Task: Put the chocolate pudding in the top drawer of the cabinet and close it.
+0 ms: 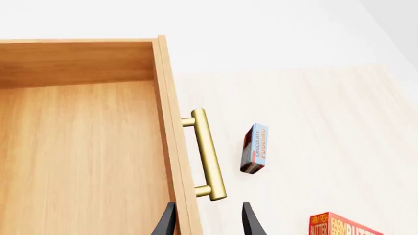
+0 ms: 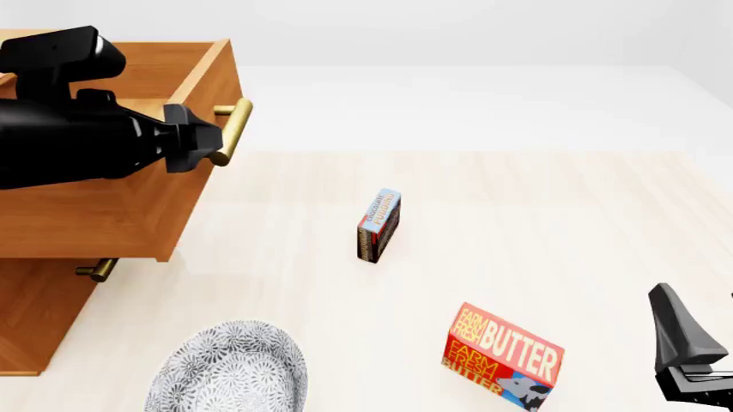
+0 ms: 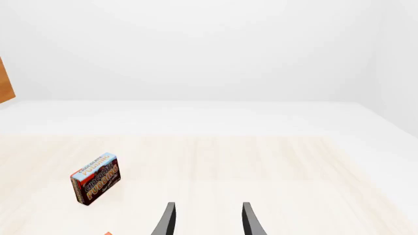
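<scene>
The chocolate pudding [image 2: 379,225] is a small box with a light blue top and a dark brown bottom. It stands on edge on the table, to the right of the cabinet [image 2: 46,300]. The top drawer [image 2: 172,193] is pulled out, and its inside [image 1: 78,147] is empty. My left gripper [image 1: 209,223] is open, its fingers on either side of the drawer's front edge, next to the brass handle [image 1: 209,154]. The pudding [image 1: 255,148] lies just beyond that handle. My right gripper [image 3: 205,220] is open and empty, low at the front right, with the pudding [image 3: 96,179] ahead to its left.
A red-and-yellow butter box [image 2: 504,356] stands at the front, right of centre. A patterned grey bowl [image 2: 229,369] sits at the front left near the cabinet. The lower drawer's small brass handle [image 2: 101,269] shows under the open drawer.
</scene>
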